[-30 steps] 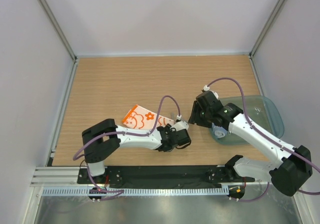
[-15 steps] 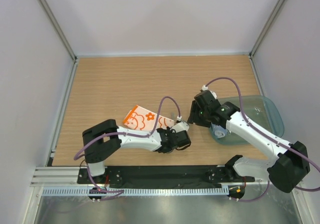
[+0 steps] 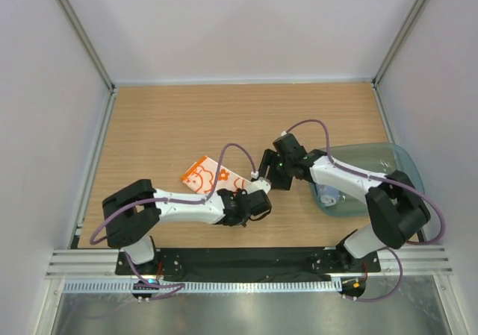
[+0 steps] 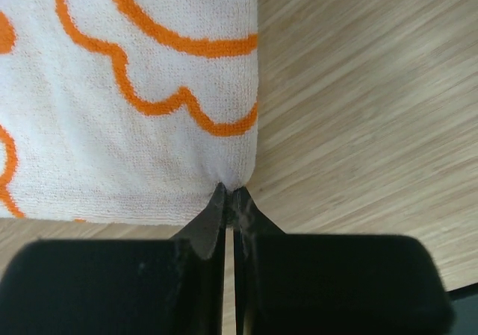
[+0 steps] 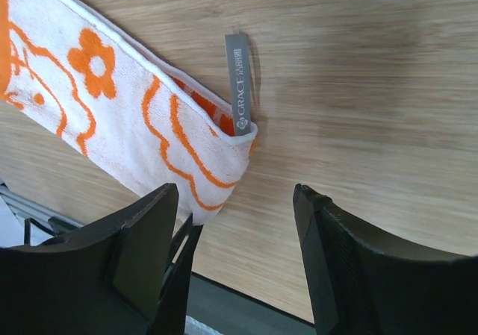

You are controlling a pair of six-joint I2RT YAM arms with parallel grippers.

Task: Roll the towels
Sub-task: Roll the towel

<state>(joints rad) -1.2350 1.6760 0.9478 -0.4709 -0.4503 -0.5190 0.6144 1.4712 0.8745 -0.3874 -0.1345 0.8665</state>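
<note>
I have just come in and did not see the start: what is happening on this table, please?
Two robot arms are working on the white towel with the orange pattern, which lies flat on the wooden table and is not yet rolled. The left gripper is shut on one corner of it. The right gripper is open above the same end, near the grey label, and holds nothing. The pale grey-blue towel lies in the teal tray.

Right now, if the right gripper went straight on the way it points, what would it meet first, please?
Probably the tagged end of the orange-patterned towel, lying just ahead of the open right gripper; depth is unclear, so it could land on the table beside it.
</note>
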